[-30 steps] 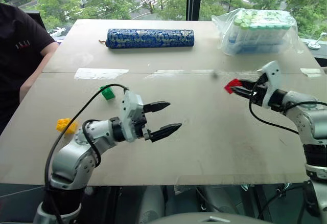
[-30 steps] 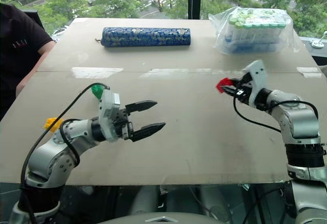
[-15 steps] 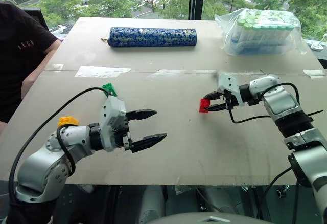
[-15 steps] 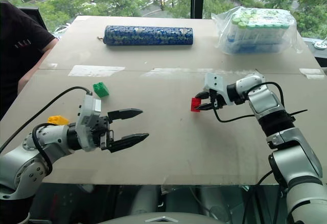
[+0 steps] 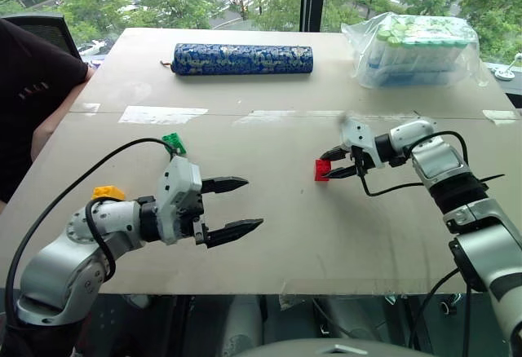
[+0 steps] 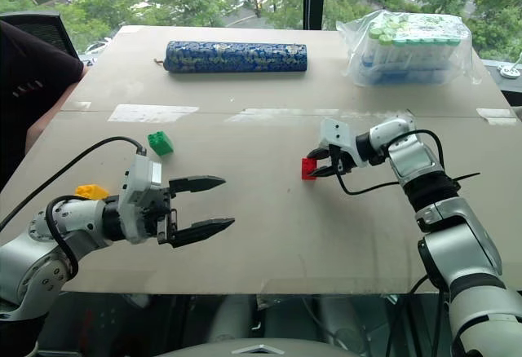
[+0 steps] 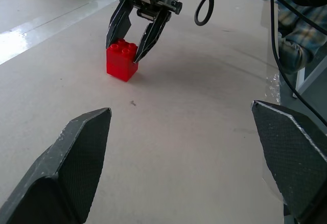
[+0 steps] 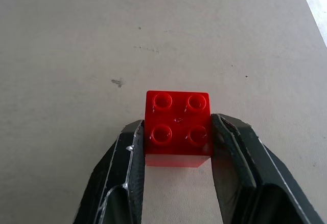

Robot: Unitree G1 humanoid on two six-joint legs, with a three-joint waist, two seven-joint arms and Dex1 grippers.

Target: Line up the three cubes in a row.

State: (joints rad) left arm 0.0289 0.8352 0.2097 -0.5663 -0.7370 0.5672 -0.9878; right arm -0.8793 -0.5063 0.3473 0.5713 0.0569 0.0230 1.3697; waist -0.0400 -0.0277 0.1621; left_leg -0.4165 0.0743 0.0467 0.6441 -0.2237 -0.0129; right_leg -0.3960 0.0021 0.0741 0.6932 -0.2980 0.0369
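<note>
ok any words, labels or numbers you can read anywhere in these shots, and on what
None can be read.
Person's dark shirt: a small red mark, too small to read.
Blue patterned roll: ornament only, no letters made out.
Bag of bottles: labels too blurred to read.
Red cube: plain studs, no lettering visible.

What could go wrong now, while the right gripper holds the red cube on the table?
1. The right gripper is shut on the red cube, gripping only its upper part; when the fingers release, it may shift or tip.
2. The green cube and the yellow cube lie far to the left, so the row may end up crooked.
3. The open left gripper hangs nearby and might obstruct.
</note>
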